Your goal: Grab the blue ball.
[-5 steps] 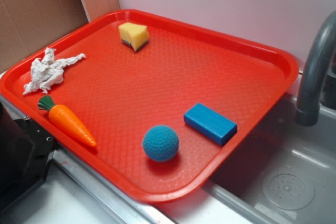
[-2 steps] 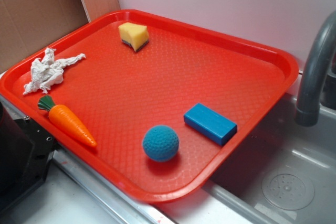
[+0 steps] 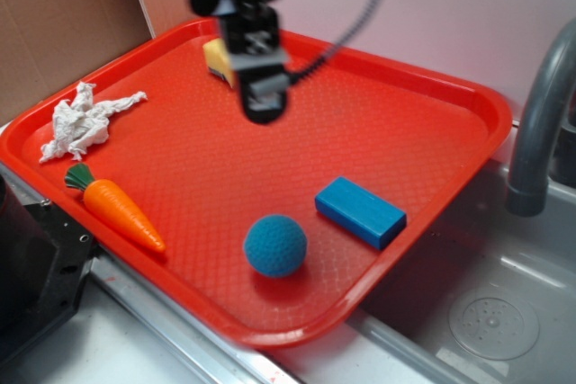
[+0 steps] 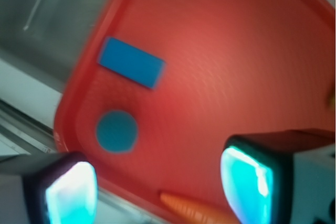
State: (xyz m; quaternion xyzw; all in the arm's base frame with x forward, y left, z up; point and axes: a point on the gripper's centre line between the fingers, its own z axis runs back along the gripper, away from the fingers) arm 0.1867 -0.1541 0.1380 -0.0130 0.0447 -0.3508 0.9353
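A big red tray holds all the small things. The blue ball sits on the tray near its front edge, a bit toward the front right corner. Nothing is touching the ball. Just beside it, toward the right edge, lies a flat blue block, close to the ball but not touching it. An orange carrot with a green top lies along the front left edge. A crumpled white cloth lies in the left corner. A yellow sponge sits near the back edge, partly hidden behind the robot arm.

The end effector hangs in the air over the back half of the tray, well apart from the ball. It looks blurry. In the wrist view its two fingers stand wide apart with nothing between them, and the ball shows far below, near the tray's rim.

To the right of the tray is a grey sink with a dark tap.
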